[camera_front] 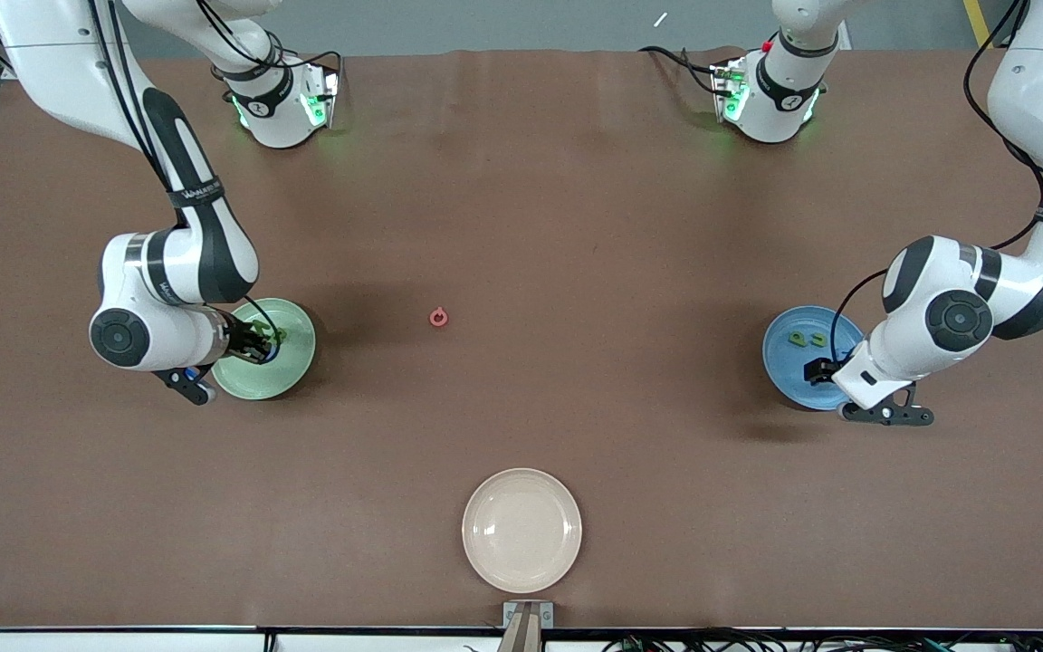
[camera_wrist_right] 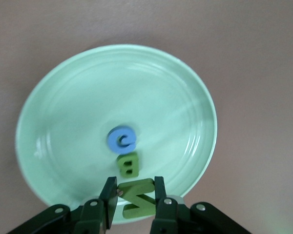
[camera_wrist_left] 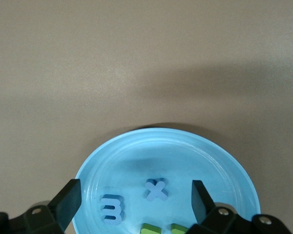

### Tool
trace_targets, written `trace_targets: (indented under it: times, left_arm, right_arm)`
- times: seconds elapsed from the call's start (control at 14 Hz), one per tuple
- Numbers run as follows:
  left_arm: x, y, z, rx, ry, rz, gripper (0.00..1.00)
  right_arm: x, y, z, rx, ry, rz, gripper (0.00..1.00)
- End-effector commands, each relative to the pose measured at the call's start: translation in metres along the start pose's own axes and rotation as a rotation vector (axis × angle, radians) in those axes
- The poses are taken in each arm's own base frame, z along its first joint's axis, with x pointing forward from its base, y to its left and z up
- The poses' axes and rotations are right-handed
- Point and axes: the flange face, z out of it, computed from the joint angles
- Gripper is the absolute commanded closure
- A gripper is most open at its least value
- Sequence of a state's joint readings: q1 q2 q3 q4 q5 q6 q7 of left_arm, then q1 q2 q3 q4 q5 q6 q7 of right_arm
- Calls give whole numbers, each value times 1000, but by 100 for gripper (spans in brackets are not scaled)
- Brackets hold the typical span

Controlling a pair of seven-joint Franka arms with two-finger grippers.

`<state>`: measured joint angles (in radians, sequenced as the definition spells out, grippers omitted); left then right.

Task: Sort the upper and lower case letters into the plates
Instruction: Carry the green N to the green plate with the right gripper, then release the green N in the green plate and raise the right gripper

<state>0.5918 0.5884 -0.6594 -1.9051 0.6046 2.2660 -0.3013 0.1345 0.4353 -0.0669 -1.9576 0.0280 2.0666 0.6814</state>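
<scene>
My right gripper is shut on a green letter, over the edge of the mint green plate. On that plate lie a blue letter and a green letter B. My left gripper is open over the sky blue plate with nothing between its fingers. That plate holds two blue letters, an x and a B-like one, plus two green letters. A red letter lies alone on the table between the mint green plate and the sky blue plate.
A cream-beige plate with nothing on it sits near the table edge closest to the front camera, midway along it. A small grey bracket sticks up at that edge. The arms' bases stand along the edge farthest from the front camera.
</scene>
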Motion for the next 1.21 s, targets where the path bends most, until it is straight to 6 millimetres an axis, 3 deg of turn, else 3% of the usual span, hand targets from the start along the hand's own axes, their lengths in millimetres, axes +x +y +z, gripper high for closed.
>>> trace_targets:
  times: [0.0, 0.14, 0.21, 0.5, 0.64, 0.78, 0.86, 1.14]
  left_arm:
    - [-1, -3, -13, 7, 7, -5, 1]
    - [-2, -14, -16, -9, 14, -14, 1]
    - [1, -10, -24, -14, 27, -3, 1]
    - [9, -7, -39, -97, 36, -15, 1]
    - [8, -2, -54, -152, 41, 5, 1]
    - [9, -5, -52, -166, 23, 16, 1]
    - [10, -2, -58, -162, 13, 6, 1]
    - [10, 15, -57, -121, -20, -10, 1]
  right_arm:
    - [11, 30, 23, 25, 32, -41, 100]
    - [12, 36, 39, 54, 68, -50, 100]
    - [12, 36, 48, 64, 84, -52, 100]
    - [10, 34, 53, 61, 82, -55, 99]
    - [13, 38, 52, 60, 77, -49, 91]
    - [13, 38, 51, 53, 70, -63, 40]
    - [13, 39, 48, 49, 65, -95, 4]
    - [29, 40, -5, 7, -14, -90, 0]
